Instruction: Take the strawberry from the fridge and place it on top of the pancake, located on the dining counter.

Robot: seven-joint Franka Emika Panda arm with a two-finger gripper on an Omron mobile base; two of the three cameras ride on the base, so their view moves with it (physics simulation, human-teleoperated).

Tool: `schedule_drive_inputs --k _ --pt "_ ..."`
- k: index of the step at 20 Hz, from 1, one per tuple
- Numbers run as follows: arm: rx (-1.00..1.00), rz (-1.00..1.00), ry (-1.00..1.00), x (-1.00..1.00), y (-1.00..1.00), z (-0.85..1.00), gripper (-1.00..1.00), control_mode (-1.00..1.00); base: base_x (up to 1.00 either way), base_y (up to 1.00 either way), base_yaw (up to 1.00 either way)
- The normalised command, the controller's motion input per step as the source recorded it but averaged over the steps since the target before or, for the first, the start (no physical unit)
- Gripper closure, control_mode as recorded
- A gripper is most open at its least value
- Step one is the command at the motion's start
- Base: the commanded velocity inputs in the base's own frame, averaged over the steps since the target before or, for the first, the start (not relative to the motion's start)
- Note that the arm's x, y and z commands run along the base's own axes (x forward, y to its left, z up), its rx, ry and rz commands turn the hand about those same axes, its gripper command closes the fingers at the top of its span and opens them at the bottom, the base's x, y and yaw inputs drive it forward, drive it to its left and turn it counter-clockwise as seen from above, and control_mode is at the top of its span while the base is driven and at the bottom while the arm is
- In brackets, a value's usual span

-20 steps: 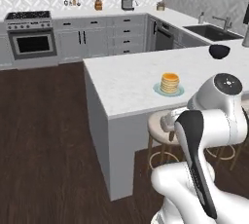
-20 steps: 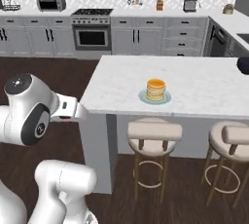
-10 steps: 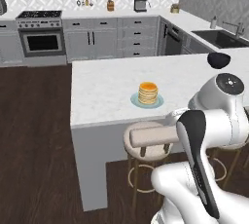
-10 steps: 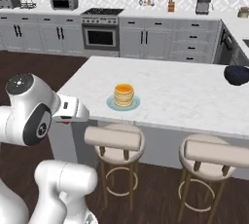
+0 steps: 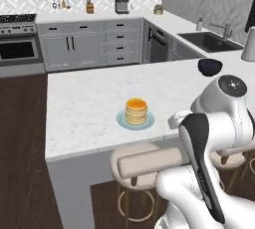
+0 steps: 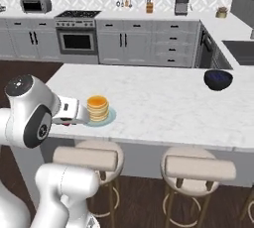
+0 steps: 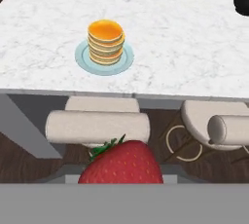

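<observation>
From the left base view the pancake (image 5: 136, 111) sits on its plate (image 5: 121, 120) near the tabletop's (image 5: 79, 103) front edge; from the right, a dark bowl (image 6: 218, 79) stands well apart; in the hand view the fingers grasp the strawberry (image 7: 122, 163) above a stool (image 7: 97, 126).

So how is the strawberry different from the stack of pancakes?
The strawberry is red with green leaves; the pancake stack is tan with an orange top. The strawberry sits held at the gripper, off the dining counter and above the stools, while the pancake rests on a pale teal plate on that counter. The strawberry is rounded, the pancake a layered stack. Both are food.
</observation>
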Motion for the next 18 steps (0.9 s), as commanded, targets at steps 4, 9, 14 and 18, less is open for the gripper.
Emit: schedule_drive_inputs --k 4,9,14,18 --pt "0.0 0.0 0.0 0.0 0.0 0.0 1.0 1.0 0.45 0.74 -0.09" --pt "0.0 0.0 0.0 0.0 0.0 0.0 1.0 1.0 0.39 0.58 0.0" --pt "0.0 0.0 0.0 0.0 0.0 0.0 1.0 1.0 0.42 -0.09 0.0" --pt "0.0 0.0 0.0 0.0 0.0 0.0 1.0 1.0 0.56 -0.1 0.0"
